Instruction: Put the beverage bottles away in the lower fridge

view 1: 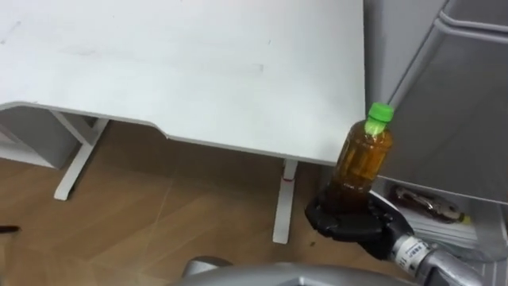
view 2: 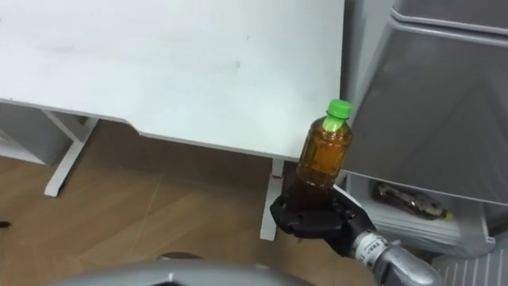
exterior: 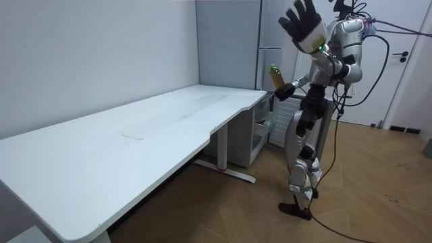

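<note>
R robot hand (view 1: 349, 224) curled rnd 1 bottle (view 1: 363, 163) nr fridge (view 1: 456, 119); L robot hand (exterior: 302, 23) spread

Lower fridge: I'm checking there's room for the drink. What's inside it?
A dark drink bottle lies on a white shelf in the open lower fridge. Everything deeper is hidden under the grey panel above. The other bottle, held in the right hand, is outside it.

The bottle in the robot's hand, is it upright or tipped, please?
Upright: the bottle stands in the right hand, green cap on top.
</note>
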Robot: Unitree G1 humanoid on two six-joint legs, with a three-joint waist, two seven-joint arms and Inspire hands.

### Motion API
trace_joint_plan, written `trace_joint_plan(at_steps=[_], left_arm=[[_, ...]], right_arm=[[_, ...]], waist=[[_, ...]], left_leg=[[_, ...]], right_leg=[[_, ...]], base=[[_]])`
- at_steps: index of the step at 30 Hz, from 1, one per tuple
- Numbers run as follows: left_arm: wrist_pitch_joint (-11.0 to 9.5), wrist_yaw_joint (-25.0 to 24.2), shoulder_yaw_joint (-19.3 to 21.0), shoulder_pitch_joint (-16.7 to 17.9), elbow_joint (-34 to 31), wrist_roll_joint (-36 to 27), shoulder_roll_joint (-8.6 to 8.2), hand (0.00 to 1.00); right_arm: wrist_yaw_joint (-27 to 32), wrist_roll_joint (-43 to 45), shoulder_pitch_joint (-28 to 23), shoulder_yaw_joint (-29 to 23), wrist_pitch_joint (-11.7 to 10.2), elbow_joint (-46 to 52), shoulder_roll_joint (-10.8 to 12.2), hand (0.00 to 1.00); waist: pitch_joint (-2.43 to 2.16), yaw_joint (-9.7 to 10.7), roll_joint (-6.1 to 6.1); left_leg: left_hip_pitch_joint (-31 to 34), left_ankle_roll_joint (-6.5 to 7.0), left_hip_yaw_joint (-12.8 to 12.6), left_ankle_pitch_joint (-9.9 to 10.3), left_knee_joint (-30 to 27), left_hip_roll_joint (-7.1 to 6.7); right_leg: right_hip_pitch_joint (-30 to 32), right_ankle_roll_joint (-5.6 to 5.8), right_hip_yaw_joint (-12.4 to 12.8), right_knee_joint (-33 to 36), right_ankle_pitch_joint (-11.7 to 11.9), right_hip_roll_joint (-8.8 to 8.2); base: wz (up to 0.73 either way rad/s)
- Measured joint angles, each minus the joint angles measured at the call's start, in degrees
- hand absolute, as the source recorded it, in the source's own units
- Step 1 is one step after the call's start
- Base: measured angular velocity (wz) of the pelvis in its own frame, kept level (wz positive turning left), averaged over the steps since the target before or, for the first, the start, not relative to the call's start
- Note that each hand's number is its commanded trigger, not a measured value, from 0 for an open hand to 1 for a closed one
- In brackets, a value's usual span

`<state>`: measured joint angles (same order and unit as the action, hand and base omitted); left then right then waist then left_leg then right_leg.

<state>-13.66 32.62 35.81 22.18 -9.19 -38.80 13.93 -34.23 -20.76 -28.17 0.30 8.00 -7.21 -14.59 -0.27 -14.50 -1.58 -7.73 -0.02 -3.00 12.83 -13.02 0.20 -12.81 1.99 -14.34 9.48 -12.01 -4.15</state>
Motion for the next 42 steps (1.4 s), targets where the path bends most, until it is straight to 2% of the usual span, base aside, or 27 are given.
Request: trace_joint_plan(at_steps=[2, 4, 5, 7, 8, 10, 11, 13, 15, 17, 18, 19, 21, 25, 29, 31, 34, 42], left_arm=[[0.3, 2.9, -1.8, 1.0, 5.4, 0.1, -0.26, 0.0], [0.7, 5.6, -5.4, 2.3, 14.7, -0.6, -0.45, 0.0], [1.0, 6.1, -6.4, 2.6, 16.7, -1.2, -0.52, 0.0], [1.4, 8.0, -11.0, 3.0, 23.0, -3.4, -1.52, 0.0], [1.4, 8.1, -12.3, 3.2, 25.1, -3.7, -1.75, 0.0], [2.1, 8.3, -18.4, 4.7, 30.1, -6.2, -2.02, 0.0], [2.1, 8.2, -19.8, 4.8, 32.0, -6.2, -2.03, 0.0], [3.2, 6.8, -24.5, 4.4, 40.6, -6.4, -2.03, 0.0], [4.9, 5.1, -26.8, 4.7, 43.7, -6.9, -2.16, 0.0], [5.1, 2.6, -29.1, 4.8, 48.0, -6.4, -2.23, 0.0], [5.2, 0.5, -30.6, 4.0, 53.1, -4.8, -2.5, 0.0], [5.6, -0.4, -30.7, 3.6, 55.3, -3.8, -2.88, 0.0], [7.7, -4.2, -31.8, 2.4, 60.9, 0.4, -3.77, 0.0], [10.0, -9.8, -35.8, 1.4, 62.3, 7.6, -4.02, 0.0], [9.8, -14.1, -38.4, -0.8, 62.3, 13.9, -4.12, 0.0], [9.3, -16.3, -38.9, -1.9, 62.2, 18.2, -4.58, 0.0], [9.2, -18.6, -38.9, -2.9, 62.7, 22.4, -4.92, 0.0], [9.0, -23.5, -39.3, -5.0, 66.7, 25.1, -5.11, 0.0]], right_arm=[[2.6, -1.0, 0.3, 1.2, 0.4, 0.0, 0.1, 1.0], [6.0, -2.8, 1.0, 3.0, 0.4, 0.0, 0.2, 1.0], [6.7, -2.8, 1.1, 3.3, 0.5, 0.0, 0.3, 1.0], [9.8, -2.8, 1.7, 4.6, 0.5, -0.1, 0.4, 1.0], [10.5, -2.7, 2.1, 5.0, 0.6, -0.3, 0.3, 1.0], [12.3, -2.6, 3.0, 5.8, 0.9, -0.3, 0.2, 1.0], [12.7, -2.4, 3.3, 5.9, 0.9, -0.3, 0.2, 1.0], [13.8, -0.8, 4.8, 6.1, 1.7, -0.3, 0.1, 1.0], [14.8, 0.7, 5.4, 6.9, 1.8, -0.3, 0.2, 1.0], [15.2, 2.1, 5.8, 6.9, 2.1, -0.3, 0.1, 1.0], [15.2, 3.7, 6.3, 6.9, 2.1, -0.3, 0.2, 1.0], [15.0, 4.5, 6.5, 6.9, 2.1, -0.3, 0.2, 1.0], [14.7, 9.1, 7.9, 6.8, 2.1, -0.3, 0.4, 1.0], [17.7, 17.9, 9.5, 6.2, 2.1, 2.2, 0.9, 1.0], [20.5, 27.8, 10.8, 3.7, 1.8, 6.4, 1.6, 1.0], [24.0, 32.4, 10.8, 1.1, -0.5, 9.8, 2.7, 1.0], [26.7, 35.2, 10.7, 0.6, -3.3, 10.8, 3.2, 1.0], [35.8, 35.7, 10.6, 0.5, -6.2, 10.6, 4.0, 1.0]], waist=[[-0.03, -0.2, 0.16], [-0.04, 0.0, 0.27], [-0.06, 0.1, 0.35], [0.06, 0.1, 0.99], [0.03, 0.1, 1.1], [0.13, 0.9, 1.72], [0.19, 1.1, 1.81], [0.27, 2.7, 1.91], [0.42, 3.7, 2.1], [0.44, 4.4, 2.05], [0.58, 5.1, 1.99], [0.61, 5.5, 1.99], [0.65, 8.2, 2.14], [0.71, 11.4, 2.17], [0.91, 12.9, 1.87], [0.89, 13.5, 1.62], [0.88, 14.3, 1.47], [0.78, 16.0, 1.73]], left_leg=[[-0.8, -0.01, 0.0, 0.0, 0.5, -0.03], [-0.8, -0.02, 0.0, 0.0, 0.7, -0.07], [-0.8, -0.02, -0.1, 0.0, 0.5, -0.06], [-0.9, -0.03, 0.0, 0.0, 0.9, -0.07], [-1.0, -0.03, -0.1, 0.0, 1.0, -0.07], [-0.9, -0.03, -0.1, 0.0, 1.3, -0.03], [-0.9, -0.03, -0.1, 0.0, 1.3, -0.02], [-0.9, -0.03, -0.3, 0.0, 1.4, 0.01], [-0.7, -0.04, -0.8, 0.0, 1.7, 0.08], [-1.1, -0.04, -1.4, 0.0, 2.4, 0.09], [-1.6, -0.03, -1.6, 0.0, 2.8, 0.1], [-1.8, -0.03, -1.7, 0.0, 2.9, 0.1], [-1.6, -0.02, -1.7, 0.0, 2.9, 0.01], [0.2, -0.01, -1.9, 0.0, 1.6, 0.11], [1.0, 0.1, -2.3, -0.1, 1.6, 0.07], [1.1, 0.1, -3.1, -0.1, 1.7, 0.2], [1.2, 0.09, -3.8, -0.1, 2.2, 0.35], [1.0, 0.15, -5.1, -0.1, 2.1, 0.37]], right_leg=[[-0.6, 0.09, 0.0, -0.1, -0.1, 0.01], [-0.7, 0.11, -0.1, -0.8, -0.1, 0.03], [-0.7, 0.11, -0.1, -0.8, -0.1, 0.04], [-0.7, 0.11, 0.0, -0.8, -0.1, 0.06], [-0.6, 0.11, 0.0, -0.8, -0.1, 0.06], [-0.4, 0.11, -0.1, -0.7, -0.1, 0.07], [-0.3, 0.11, -0.1, -0.7, -0.1, 0.08], [-0.2, 0.11, 0.2, -0.6, -0.1, 0.09], [-0.1, 0.11, 0.3, -0.6, -0.1, 0.11], [-0.1, 0.11, 0.9, -0.6, -0.1, 0.13], [-0.2, 0.12, 1.3, -0.6, -0.1, 0.13], [-0.3, 0.12, 1.5, -0.6, -0.1, 0.12], [-0.2, 0.13, 1.5, -0.6, 0.0, 0.08], [1.3, 0.12, 1.6, 0.3, 0.0, 0.04], [2.1, 0.15, 2.0, 0.5, 0.0, -0.05], [3.0, 0.15, 3.2, 0.8, 0.0, 0.07], [3.9, 0.15, 4.5, 1.3, 0.0, 0.2], [4.4, 0.15, 5.5, 1.3, 0.1, 0.18]], base=[[0.04], [0.0], [0.0], [0.0], [-0.06], [-0.02], [0.0], [0.0], [-0.06], [-0.14], [-0.16], [-0.12], [0.0], [0.0], [-0.03], [-0.2], [-0.15], [-0.09]])
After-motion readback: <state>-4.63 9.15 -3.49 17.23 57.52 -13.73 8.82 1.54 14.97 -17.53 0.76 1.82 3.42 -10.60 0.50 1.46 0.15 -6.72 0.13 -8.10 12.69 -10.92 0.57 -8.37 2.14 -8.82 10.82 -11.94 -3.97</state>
